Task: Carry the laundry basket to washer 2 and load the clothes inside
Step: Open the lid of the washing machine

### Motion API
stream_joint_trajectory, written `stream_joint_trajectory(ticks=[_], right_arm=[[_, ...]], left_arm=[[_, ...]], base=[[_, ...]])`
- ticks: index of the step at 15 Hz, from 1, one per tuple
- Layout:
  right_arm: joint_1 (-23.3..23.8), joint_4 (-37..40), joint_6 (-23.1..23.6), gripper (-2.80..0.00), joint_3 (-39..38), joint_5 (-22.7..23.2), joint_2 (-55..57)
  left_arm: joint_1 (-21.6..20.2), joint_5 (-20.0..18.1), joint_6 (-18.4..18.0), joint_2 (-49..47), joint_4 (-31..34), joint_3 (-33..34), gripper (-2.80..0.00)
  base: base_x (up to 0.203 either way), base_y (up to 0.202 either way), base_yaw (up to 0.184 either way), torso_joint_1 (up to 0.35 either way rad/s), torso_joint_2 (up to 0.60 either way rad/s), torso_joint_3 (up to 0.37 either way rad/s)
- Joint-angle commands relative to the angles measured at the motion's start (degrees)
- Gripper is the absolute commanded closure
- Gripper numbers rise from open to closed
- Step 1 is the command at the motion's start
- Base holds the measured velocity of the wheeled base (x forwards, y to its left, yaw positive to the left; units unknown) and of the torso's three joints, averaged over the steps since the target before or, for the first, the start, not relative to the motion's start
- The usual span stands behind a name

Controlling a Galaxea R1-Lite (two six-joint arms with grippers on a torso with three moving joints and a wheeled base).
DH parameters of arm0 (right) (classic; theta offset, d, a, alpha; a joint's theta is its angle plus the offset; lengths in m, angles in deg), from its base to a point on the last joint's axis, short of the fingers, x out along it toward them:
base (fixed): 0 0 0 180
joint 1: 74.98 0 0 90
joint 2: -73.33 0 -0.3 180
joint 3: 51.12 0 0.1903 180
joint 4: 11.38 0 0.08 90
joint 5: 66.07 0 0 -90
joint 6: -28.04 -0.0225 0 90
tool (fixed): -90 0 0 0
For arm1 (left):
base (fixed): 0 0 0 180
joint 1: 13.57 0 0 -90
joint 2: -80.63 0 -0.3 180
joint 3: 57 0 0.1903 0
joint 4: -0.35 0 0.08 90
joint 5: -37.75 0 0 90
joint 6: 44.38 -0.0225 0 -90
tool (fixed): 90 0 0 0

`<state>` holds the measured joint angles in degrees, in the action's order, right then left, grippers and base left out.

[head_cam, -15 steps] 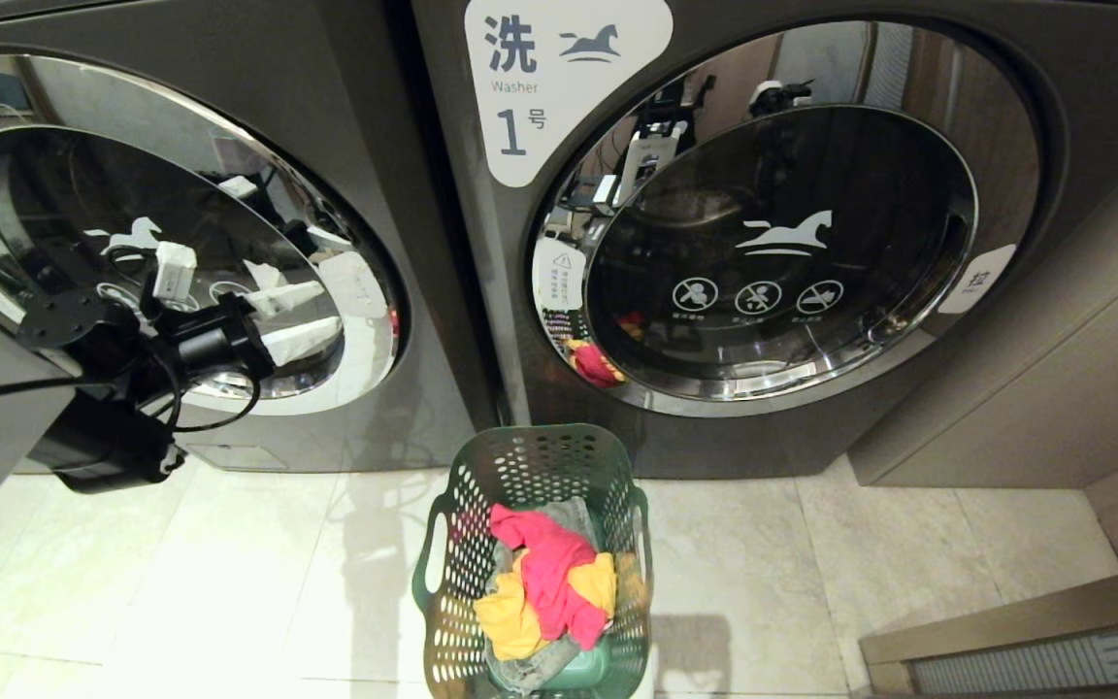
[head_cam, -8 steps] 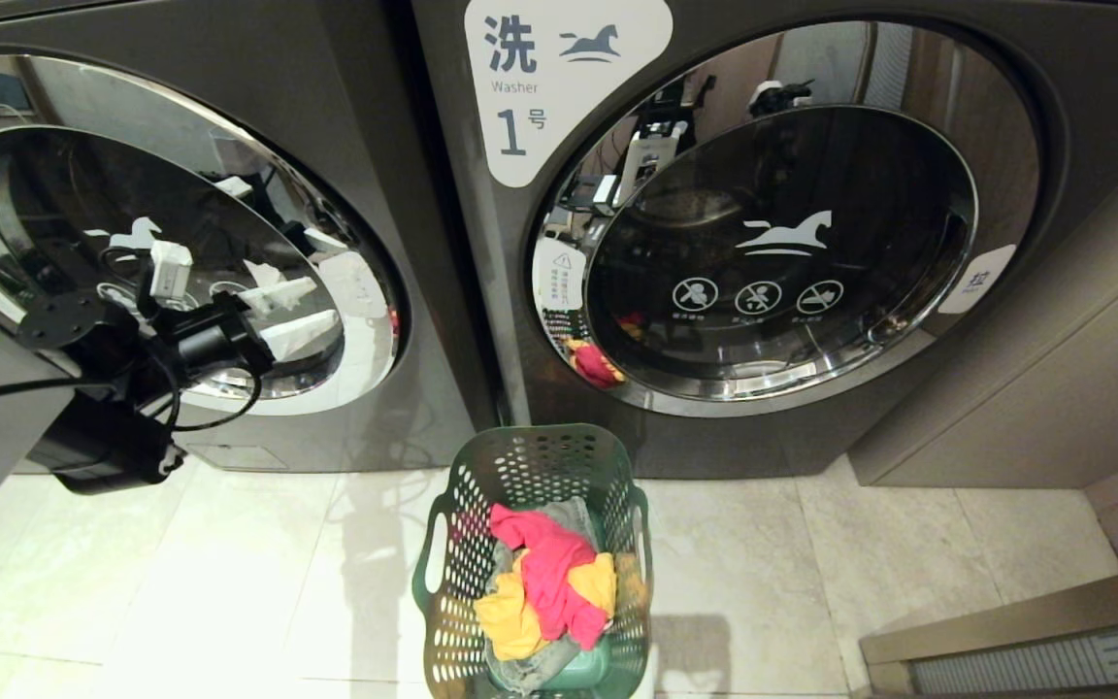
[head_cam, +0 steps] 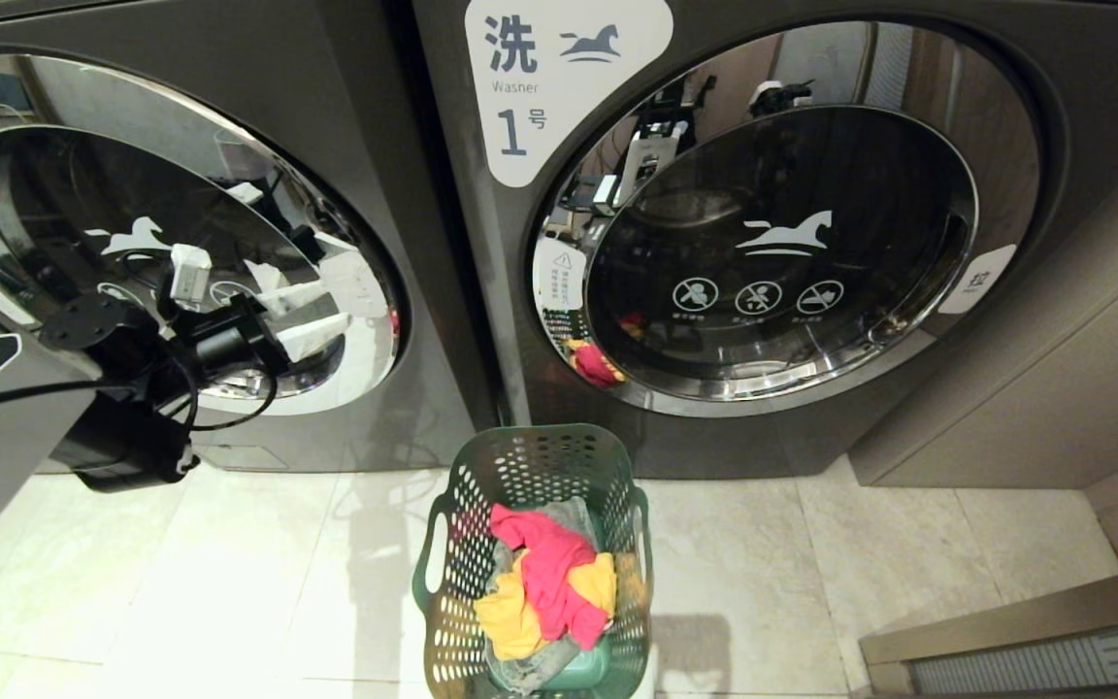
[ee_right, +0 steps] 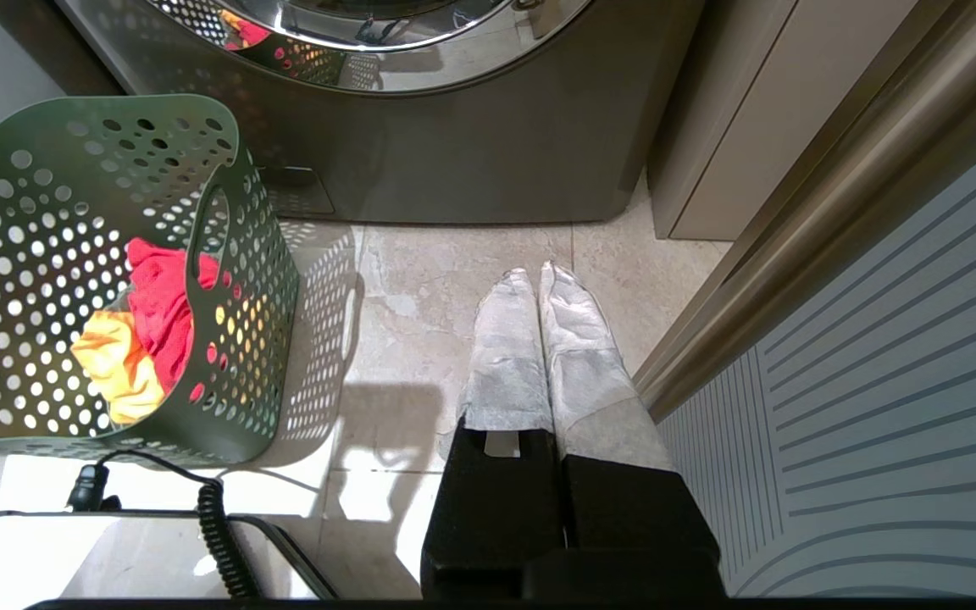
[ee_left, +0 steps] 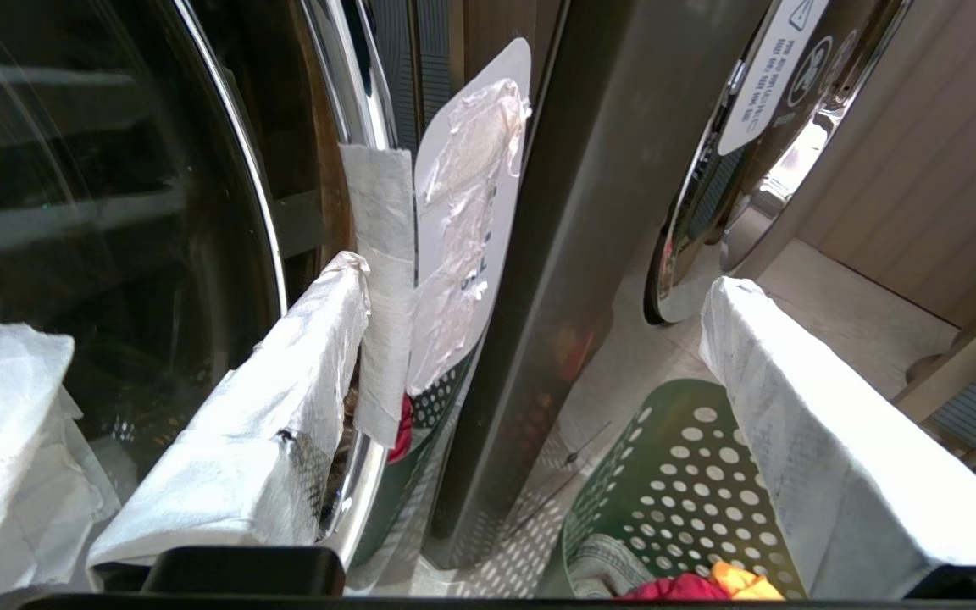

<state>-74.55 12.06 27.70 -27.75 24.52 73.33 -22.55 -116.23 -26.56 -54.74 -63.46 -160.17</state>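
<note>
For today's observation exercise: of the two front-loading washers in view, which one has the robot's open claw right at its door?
The unlabelled left washer: the left claw is at its door's right rim. The washer marked "1" has none.

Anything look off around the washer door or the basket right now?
Yes: the white label beside the left washer's door rim is covered in crinkled, wrinkled tape, hiding its print. The laundry basket stands upright, clothes inside, nothing spilled.

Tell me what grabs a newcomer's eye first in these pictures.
Two big chrome-rimmed washer doors fill the head view; the right machine's label reads "1". On the floor tiles before them stands the green laundry basket, heaped with pink, yellow and grey clothes. The left hand, open with white-wrapped fingers, hovers at the left washer's door.
</note>
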Motion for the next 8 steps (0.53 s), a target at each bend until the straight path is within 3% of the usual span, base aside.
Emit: stream_joint_trajectory(ticks=[1,8], right_arm=[[0.0,0.0,0.0,0.00,0.0,0.0,0.0],[0.0,0.0,0.0,0.00,0.0,0.0,0.0]], left_arm=[[0.6,-0.4,0.1,-0.9,-0.5,-1.7,-2.80],[0.6,-0.3,-0.1,-1.3,-0.5,-1.8,-2.80]], base=[[0.000,0.000,0.000,0.000,0.00,0.000],[0.000,0.000,0.000,0.000,0.00,0.000]])
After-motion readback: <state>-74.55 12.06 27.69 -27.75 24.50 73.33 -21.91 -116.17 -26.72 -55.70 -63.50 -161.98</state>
